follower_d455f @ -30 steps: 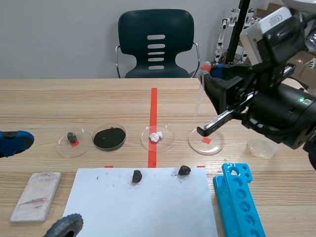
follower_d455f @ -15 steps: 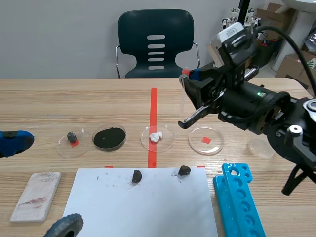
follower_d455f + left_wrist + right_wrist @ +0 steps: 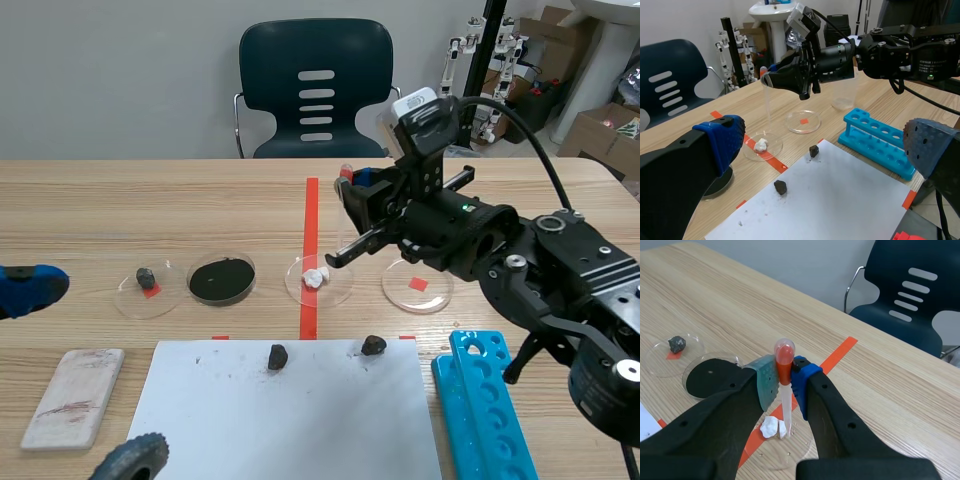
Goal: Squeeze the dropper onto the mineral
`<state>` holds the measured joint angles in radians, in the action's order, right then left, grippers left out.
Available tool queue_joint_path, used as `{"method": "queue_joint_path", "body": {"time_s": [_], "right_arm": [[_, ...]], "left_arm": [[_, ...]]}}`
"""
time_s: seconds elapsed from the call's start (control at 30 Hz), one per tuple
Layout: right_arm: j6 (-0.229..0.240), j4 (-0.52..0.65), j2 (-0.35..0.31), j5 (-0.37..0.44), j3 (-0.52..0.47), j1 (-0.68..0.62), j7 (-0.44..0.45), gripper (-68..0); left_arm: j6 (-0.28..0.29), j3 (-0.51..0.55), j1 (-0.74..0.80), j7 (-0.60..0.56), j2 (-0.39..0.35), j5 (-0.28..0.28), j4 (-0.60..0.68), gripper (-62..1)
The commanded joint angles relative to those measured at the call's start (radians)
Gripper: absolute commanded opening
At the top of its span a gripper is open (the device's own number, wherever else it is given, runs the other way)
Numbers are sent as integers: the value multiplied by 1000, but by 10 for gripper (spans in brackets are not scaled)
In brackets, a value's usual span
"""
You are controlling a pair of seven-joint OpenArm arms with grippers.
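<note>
The right gripper (image 3: 784,382) comes in from the right side of the bench (image 3: 150,215) and reaches almost to the red tape line in the middle. Its jaws are clenched on a dropper (image 3: 786,405), the pads pressing on the red bulb, and the dropper stands nearly upright with its clear tube pointing down. The tip hangs over a petri dish (image 3: 338,283) that sits on the tape line, just beside the white mineral (image 3: 771,427) lying in that dish. Whether the tip touches the mineral cannot be told.

The left gripper (image 3: 825,140) hangs high at the left side of the bench, well apart from the dish, its jaws released and spread wide with nothing between them.

In a row with the mineral's dish stand a dish of black powder (image 3: 221,279), a dish with a dark stone (image 3: 147,277) and a dish with a red mark (image 3: 435,290). Nearer the robot lies a white sheet (image 3: 300,420) bearing two dark stones. A blue test-tube rack (image 3: 485,410) lies beside the sheet, and a whitish tile (image 3: 73,396) lies on its other side.
</note>
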<state>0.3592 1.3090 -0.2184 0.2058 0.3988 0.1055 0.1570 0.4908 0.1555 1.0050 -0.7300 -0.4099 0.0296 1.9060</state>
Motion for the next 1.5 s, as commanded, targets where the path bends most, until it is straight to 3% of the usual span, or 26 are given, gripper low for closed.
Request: {"method": "queue_joint_path", "body": {"time_s": [0.0, 0.67, 1.47], "right_arm": [[-3, 5, 9, 7, 6, 31, 26, -596], [-3, -51, 63, 4, 23, 80, 28, -596], [-3, -80, 67, 4, 23, 80, 33, -596]], "left_arm": [[-2, 2, 6, -13, 8, -11, 4, 14], [-2, 2, 6, -14, 8, -11, 4, 14], [-2, 2, 6, -14, 8, -11, 4, 14]]}}
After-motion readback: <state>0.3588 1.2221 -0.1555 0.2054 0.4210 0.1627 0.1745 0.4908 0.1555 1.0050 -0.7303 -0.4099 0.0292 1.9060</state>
